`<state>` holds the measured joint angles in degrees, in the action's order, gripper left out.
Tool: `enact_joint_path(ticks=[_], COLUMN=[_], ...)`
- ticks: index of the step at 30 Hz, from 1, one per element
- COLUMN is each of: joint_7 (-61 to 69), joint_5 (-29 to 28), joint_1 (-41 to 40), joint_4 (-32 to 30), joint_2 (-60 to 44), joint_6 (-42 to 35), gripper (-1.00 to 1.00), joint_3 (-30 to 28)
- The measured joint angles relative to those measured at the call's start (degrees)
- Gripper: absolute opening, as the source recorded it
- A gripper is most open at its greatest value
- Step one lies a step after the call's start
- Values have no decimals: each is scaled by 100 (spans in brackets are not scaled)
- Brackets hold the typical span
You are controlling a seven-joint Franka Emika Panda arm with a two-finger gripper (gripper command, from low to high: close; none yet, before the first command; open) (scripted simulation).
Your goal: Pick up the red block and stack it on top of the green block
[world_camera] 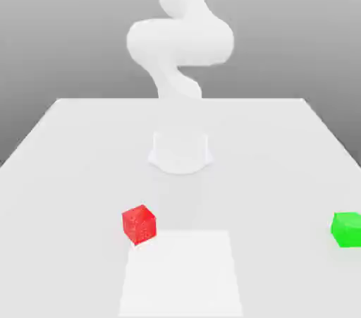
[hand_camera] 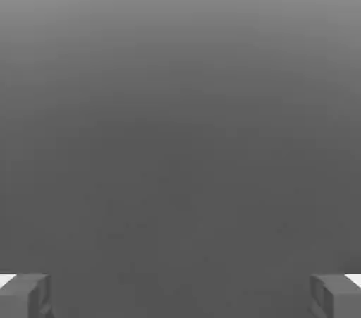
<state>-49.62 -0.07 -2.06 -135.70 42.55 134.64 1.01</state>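
Observation:
The red block rests on the white table, toward the front on the exterior view's left. The green block sits on the table at the edge of the exterior view's right, far from the red one. In the hand view my gripper is open: its two grey fingertips stand far apart, with only a plain grey background between them. Neither block appears in the hand view.
The white arm rises from its round base at the table's middle and curves up past the top of the exterior view. A brighter square patch lies on the table just in front of the red block.

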Motion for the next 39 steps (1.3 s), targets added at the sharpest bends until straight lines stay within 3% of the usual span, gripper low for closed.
enact_joint_path(ticks=[16,24,25,32,39], joint_7=[-3048,-3742,-3748,-3769,-3566], joint_5=[91,-272,-284,-305,-10], joint_1=[-1479,-1475,-1458,-1462,-1452], joint_4=[-3097,-3217,-3206,-3208,-3382], joint_2=[-2850,-5107,-5212,-5189,-3890], joint_6=[2354,4181,4272,4261,3137], gripper=[0,0,-100,-100,-100], joint_3=[344,-5,-29,-27,48])
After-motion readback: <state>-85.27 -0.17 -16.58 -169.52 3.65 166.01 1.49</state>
